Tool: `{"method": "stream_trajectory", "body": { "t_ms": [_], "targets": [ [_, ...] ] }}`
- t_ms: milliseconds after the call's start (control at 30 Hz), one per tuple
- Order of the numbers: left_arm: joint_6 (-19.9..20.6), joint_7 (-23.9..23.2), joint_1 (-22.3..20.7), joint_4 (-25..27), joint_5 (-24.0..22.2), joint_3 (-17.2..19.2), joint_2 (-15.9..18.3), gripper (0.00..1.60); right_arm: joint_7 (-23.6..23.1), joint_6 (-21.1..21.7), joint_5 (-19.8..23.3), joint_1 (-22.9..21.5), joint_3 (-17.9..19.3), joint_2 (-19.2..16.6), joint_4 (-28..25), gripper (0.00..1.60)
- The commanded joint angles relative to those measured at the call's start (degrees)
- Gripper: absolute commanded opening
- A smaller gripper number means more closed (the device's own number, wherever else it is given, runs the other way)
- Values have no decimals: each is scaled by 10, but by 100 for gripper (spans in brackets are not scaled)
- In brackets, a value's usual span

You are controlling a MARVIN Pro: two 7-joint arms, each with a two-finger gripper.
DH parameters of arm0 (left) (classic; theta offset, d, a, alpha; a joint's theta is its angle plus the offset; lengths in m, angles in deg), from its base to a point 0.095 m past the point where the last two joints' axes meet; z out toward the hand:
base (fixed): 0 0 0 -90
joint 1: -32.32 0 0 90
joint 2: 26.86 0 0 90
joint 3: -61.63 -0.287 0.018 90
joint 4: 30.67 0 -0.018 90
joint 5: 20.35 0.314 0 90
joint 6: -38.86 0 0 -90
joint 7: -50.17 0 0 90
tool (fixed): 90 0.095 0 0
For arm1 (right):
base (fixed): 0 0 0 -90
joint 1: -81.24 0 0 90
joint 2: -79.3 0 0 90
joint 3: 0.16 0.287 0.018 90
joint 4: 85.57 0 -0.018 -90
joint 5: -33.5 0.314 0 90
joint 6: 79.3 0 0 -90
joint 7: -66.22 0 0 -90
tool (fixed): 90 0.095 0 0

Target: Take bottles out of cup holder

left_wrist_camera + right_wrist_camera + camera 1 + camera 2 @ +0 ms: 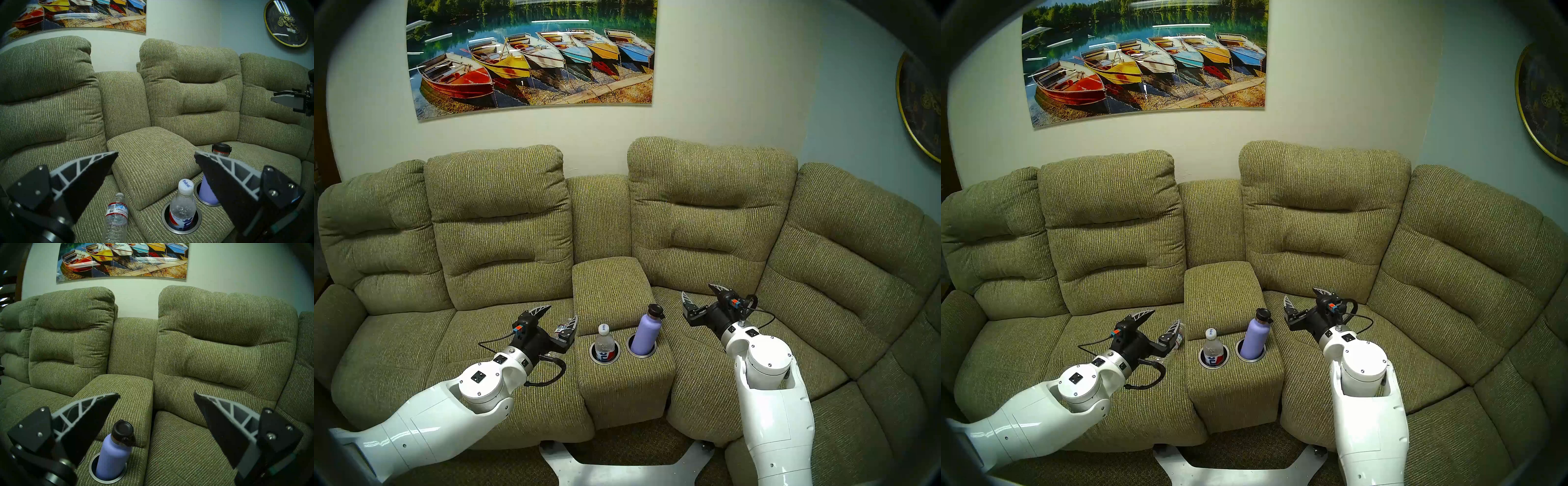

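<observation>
The clear "hint" bottle with a white cap stands in the left well of the cup holder on the sofa's centre console. The lavender metal bottle with a black loop cap stands in the right well. My left gripper is open and empty above the left seat, left of the console. My right gripper is open and empty above the right seat, right of the lavender bottle. The left wrist view shows the hint bottle and lavender bottle; the right wrist view shows the lavender bottle.
A slim crinkled clear water bottle lies on the left seat beside the console, partly hidden behind my left gripper in the head views. The padded console lid rises behind the wells. Sofa backrests stand behind.
</observation>
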Motion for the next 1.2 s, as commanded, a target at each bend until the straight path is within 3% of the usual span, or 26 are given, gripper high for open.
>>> {"method": "stream_trajectory", "body": {
  "t_ms": [0, 300, 600, 800, 1167],
  "targets": [
    [-2, 1, -1, 5, -1, 2, 0, 160, 0, 0, 0, -3, 0, 0, -10, 160],
    [-2, 1, -2, 5, -1, 2, 1, 160, 0, -1, 0, -3, 0, 0, -10, 160],
    [-28, -96, -30, -63, -14, -22, -7, 160, 0, -1, 0, -3, 0, 0, -10, 160],
    [-49, -149, -66, -121, 1, -43, -36, 160, 0, -1, 0, -3, 0, 0, -10, 160],
    [-35, -174, -136, -221, 46, -57, -102, 160, 0, -2, 0, -3, 0, 0, -9, 160]
  ]
}}
